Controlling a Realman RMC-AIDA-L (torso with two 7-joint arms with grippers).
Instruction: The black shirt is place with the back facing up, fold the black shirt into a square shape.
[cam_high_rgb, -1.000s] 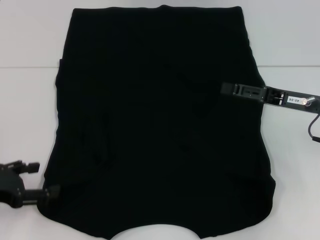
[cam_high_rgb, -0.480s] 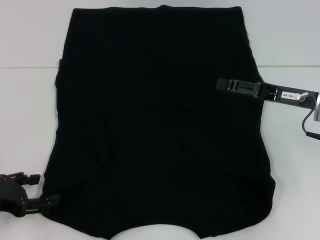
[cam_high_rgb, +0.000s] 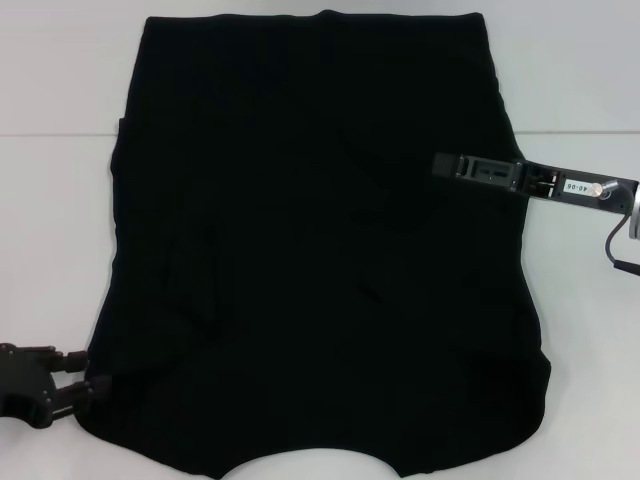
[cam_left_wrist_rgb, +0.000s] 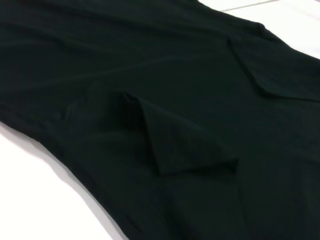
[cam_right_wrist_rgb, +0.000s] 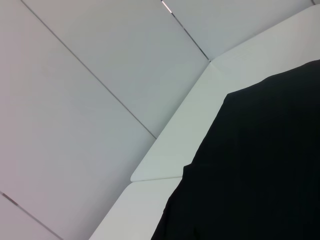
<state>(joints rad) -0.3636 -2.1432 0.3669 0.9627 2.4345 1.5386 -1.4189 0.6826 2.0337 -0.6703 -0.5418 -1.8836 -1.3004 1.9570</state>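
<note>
The black shirt (cam_high_rgb: 310, 250) lies spread flat on the white table and fills most of the head view. No print shows on it. My left gripper (cam_high_rgb: 84, 373) is at the shirt's near-left corner, open, with a narrow gap between its fingers; the lower fingertip (cam_high_rgb: 98, 387) touches the hem edge. My right gripper (cam_high_rgb: 440, 165) reaches in from the right, high over the shirt's right half. The left wrist view shows the black shirt (cam_left_wrist_rgb: 200, 100) with a folded flap (cam_left_wrist_rgb: 185, 150) lying on it. In the right wrist view the black shirt (cam_right_wrist_rgb: 260, 165) has its edge on the table.
Bare white table (cam_high_rgb: 55, 200) shows to the left, right and far side of the shirt. A table seam (cam_high_rgb: 580, 132) runs across at mid-depth. Grey wall panels (cam_right_wrist_rgb: 75, 100) stand beyond the table edge (cam_right_wrist_rgb: 170, 150). A black cable (cam_high_rgb: 618, 255) hangs off my right arm.
My left gripper has moved in toward the shirt's near-left corner and its fingers have come closer together. The right gripper shifted slightly left over the shirt, and creases near the middle changed.
</note>
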